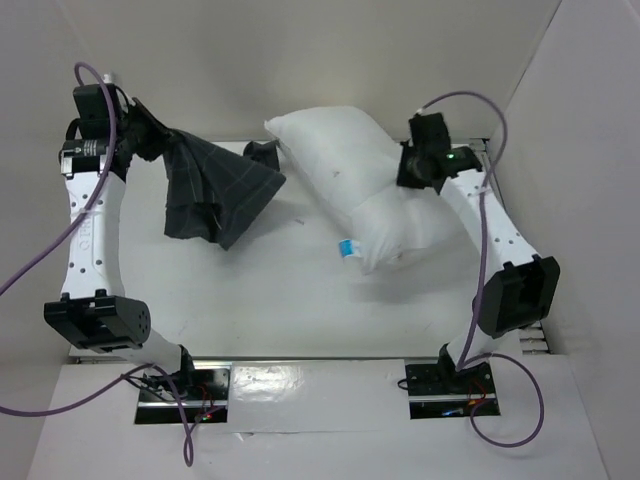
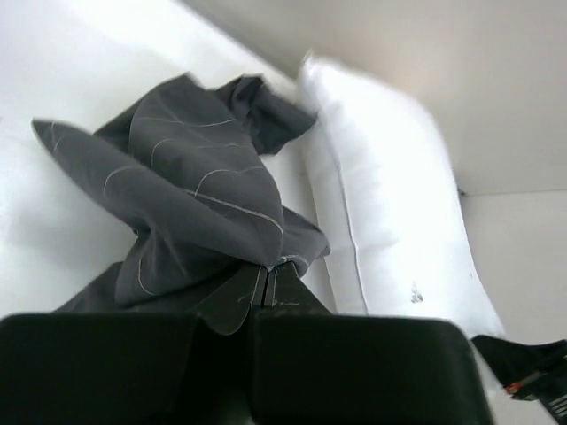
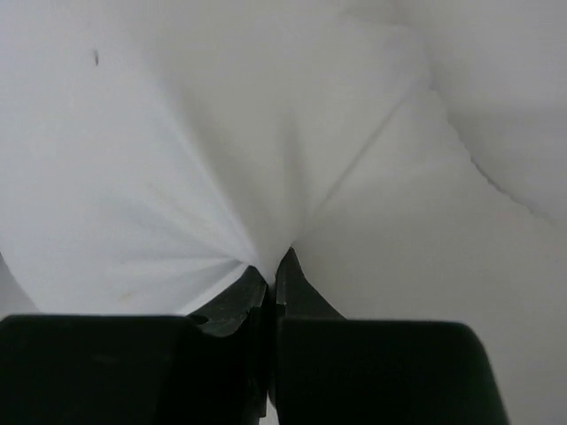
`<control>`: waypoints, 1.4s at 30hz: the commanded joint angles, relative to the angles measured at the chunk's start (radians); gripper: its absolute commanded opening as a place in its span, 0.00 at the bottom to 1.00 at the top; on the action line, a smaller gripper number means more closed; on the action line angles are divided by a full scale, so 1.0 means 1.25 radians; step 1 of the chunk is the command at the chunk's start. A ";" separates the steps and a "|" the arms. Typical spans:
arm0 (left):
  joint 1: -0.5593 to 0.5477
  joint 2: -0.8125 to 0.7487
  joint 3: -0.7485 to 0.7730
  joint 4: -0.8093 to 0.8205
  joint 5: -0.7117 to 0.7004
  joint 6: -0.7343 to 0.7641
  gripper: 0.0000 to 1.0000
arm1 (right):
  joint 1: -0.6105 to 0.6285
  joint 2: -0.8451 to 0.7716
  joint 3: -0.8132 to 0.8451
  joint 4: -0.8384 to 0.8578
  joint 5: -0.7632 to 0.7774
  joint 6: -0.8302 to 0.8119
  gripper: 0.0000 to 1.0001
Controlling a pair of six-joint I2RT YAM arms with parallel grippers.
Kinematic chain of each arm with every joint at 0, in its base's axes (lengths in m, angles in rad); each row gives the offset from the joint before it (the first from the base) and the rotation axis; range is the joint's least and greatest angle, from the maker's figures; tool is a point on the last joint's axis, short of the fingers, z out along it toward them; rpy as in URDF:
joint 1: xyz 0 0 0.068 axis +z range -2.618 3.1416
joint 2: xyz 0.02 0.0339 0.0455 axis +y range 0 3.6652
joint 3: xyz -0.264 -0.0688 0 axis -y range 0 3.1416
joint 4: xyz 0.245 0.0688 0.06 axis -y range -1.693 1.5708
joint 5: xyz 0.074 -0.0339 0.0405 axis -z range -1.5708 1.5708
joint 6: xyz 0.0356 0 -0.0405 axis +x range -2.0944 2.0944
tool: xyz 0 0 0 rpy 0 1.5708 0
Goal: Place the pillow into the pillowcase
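The white pillow [image 1: 350, 180] lies slanted across the back middle of the table, its small blue-and-white tag [image 1: 346, 247] at the near edge. My right gripper [image 1: 408, 172] is shut on a pinch of the pillow's cover [image 3: 266, 177] at its right side. The charcoal checked pillowcase [image 1: 215, 190] hangs limp from my left gripper [image 1: 152, 140], which is shut on its upper corner and holds it above the table at the back left. In the left wrist view the pillowcase [image 2: 195, 195] drapes from the closed gripper [image 2: 268, 270], with the pillow [image 2: 381, 195] beside it.
White walls enclose the table at the back, left and right. A small dark fold of the pillowcase [image 1: 262, 155] lies against the pillow's left end. The arm bases [image 1: 180, 385] sit at the near edge.
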 commanded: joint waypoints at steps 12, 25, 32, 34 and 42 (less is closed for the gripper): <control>-0.014 -0.032 -0.081 0.068 0.001 0.010 0.00 | -0.128 -0.139 -0.045 -0.087 0.016 -0.107 0.95; -0.014 0.108 0.175 0.001 -0.028 0.010 0.00 | 0.154 0.260 0.321 -0.110 0.163 -0.149 1.00; -0.007 0.195 0.425 -0.037 0.004 0.001 0.00 | 0.119 0.381 0.321 -0.045 0.244 -0.050 0.00; -0.007 0.215 0.454 -0.013 0.051 -0.007 0.00 | 0.110 0.363 0.321 -0.055 0.244 -0.038 0.00; -0.007 0.151 0.371 0.025 0.086 -0.023 0.00 | 0.273 0.143 0.072 0.397 -0.145 0.007 1.00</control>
